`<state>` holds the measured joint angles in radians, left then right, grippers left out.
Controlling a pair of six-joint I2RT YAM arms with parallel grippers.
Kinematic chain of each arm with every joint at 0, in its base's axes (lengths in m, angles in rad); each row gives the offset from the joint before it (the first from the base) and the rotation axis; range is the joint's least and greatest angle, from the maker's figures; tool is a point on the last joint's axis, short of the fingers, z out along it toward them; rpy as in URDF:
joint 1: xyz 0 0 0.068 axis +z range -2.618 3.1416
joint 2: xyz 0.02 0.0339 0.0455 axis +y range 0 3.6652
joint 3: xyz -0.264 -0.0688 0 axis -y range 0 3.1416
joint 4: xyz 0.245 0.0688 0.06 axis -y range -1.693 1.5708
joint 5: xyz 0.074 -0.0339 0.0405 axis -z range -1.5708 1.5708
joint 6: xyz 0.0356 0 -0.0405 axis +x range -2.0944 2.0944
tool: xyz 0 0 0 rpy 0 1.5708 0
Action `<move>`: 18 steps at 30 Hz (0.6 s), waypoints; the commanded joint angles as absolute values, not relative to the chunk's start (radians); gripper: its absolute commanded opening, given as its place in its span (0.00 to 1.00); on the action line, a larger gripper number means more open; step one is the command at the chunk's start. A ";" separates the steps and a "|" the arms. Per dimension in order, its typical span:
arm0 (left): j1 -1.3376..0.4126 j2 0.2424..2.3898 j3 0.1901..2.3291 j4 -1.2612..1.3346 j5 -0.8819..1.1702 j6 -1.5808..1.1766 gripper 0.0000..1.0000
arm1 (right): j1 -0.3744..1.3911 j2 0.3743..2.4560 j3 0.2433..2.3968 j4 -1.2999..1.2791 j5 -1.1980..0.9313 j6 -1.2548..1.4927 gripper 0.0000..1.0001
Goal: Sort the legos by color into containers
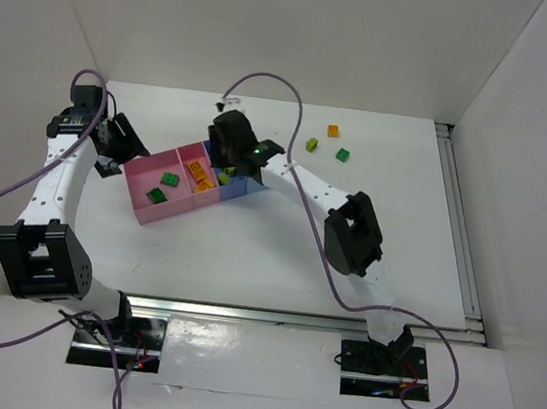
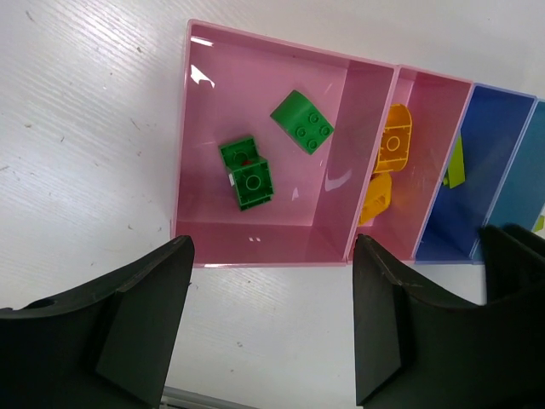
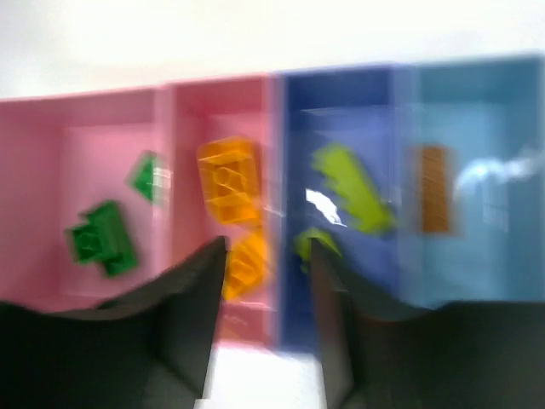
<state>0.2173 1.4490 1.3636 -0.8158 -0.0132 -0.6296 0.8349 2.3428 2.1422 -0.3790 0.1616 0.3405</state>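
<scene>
white table (image 1: 246, 261) carries the bins (image 1: 166, 214); green, orange, lime and brown legos (image 2: 249, 175) lie inside, three loose legos (image 1: 312, 145) well apart. left claw (image 2: 272, 277) gapes wide beside the bins; right claw (image 3: 266, 249), narrowly parted and empty, hovers above them.

Four containers (image 2: 213, 102) are being counted: two pink, two blue. Ten legos (image 2: 302, 122) are being counted: three green, three orange, three lime, one brown.
</scene>
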 commanded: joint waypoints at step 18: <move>0.206 1.465 1.416 -0.807 0.009 -0.601 0.77 | 0.357 2.508 2.293 -0.611 0.198 0.520 0.89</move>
